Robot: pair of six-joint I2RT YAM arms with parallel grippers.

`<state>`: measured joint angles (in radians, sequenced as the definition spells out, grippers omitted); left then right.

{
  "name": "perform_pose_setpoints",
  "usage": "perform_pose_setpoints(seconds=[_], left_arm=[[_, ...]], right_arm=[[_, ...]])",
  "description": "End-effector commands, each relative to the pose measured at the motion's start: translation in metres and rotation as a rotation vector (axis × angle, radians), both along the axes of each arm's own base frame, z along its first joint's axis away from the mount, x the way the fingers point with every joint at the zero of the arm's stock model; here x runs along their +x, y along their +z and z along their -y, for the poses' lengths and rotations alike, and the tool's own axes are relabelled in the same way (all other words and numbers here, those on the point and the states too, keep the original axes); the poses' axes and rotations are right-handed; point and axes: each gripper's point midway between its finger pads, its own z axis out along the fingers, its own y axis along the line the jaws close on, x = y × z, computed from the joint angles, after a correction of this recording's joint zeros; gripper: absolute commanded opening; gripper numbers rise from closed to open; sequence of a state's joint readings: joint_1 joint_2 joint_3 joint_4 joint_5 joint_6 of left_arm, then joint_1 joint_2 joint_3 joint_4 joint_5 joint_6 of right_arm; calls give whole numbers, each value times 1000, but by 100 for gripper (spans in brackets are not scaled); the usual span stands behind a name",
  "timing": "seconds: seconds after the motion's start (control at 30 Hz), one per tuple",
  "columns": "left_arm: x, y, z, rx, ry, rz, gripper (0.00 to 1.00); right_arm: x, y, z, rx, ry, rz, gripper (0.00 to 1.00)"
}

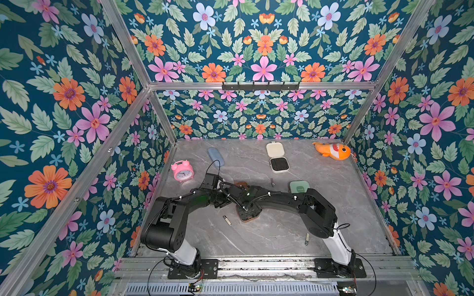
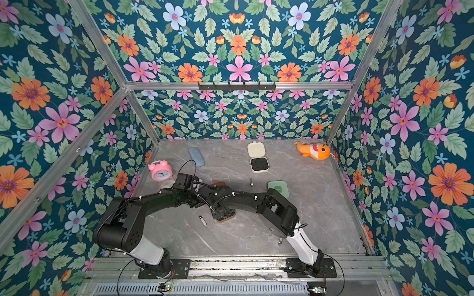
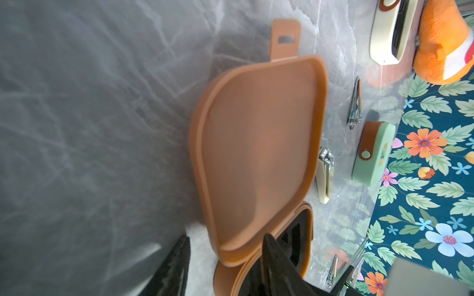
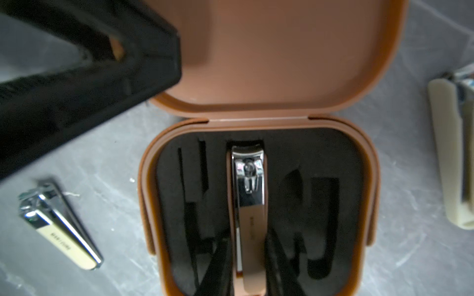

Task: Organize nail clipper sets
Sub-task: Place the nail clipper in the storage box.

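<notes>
The brown case [image 1: 248, 216] lies open at mid-table with its lid [image 3: 256, 153] raised. My left gripper [image 3: 227, 236] straddles the lid's side edge near the hinge. One finger [image 3: 279, 269] is inside the case against the lid, the other stands off it with table showing between. My right gripper [image 4: 250, 238] is shut on a silver and beige clipper [image 4: 248, 200] lying in the middle slot of the black insert [image 4: 295, 159]. The cream case [image 1: 279, 164] lies open at the back. The mint green case [image 1: 298, 186] is closed. Loose clippers [image 1: 227, 220] [image 1: 306, 238] [image 1: 272, 182] lie on the table.
A pink alarm clock [image 1: 182, 171] and a blue pouch [image 1: 215, 156] sit at the back left. An orange fish toy [image 1: 333, 151] is in the back right corner. Floral walls close in the marble table [image 1: 256, 238] on three sides. Both arms meet above the brown case.
</notes>
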<state>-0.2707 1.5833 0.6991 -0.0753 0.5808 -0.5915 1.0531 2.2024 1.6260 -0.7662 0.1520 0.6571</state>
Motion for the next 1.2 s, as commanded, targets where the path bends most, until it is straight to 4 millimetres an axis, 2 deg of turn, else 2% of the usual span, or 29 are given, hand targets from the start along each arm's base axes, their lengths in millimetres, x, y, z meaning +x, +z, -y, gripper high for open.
perform_pose_setpoints(seconds=[0.0,0.2,0.53,0.7,0.8,0.93,1.17], left_arm=[[0,-1,-4,26,-2,2,49],[8,10,-12,37,7,20,49],[38,54,-27,-23,38,87,51],[56,72,-26,-58,35,123,52],[63,79,-22,-78,32,138,51],[62,77,-21,-82,30,136,51],[48,64,-21,-89,29,106,51]], right_arm=[[-29,-39,55,-210,-48,-124,17],[-25,-22,51,-143,-20,-98,20],[-41,-15,88,-223,70,-99,19],[-47,-11,106,-282,91,-115,19],[-50,-11,104,-272,103,-131,19],[-48,-14,94,-251,95,-143,23],[-26,5,71,-165,43,-111,29]])
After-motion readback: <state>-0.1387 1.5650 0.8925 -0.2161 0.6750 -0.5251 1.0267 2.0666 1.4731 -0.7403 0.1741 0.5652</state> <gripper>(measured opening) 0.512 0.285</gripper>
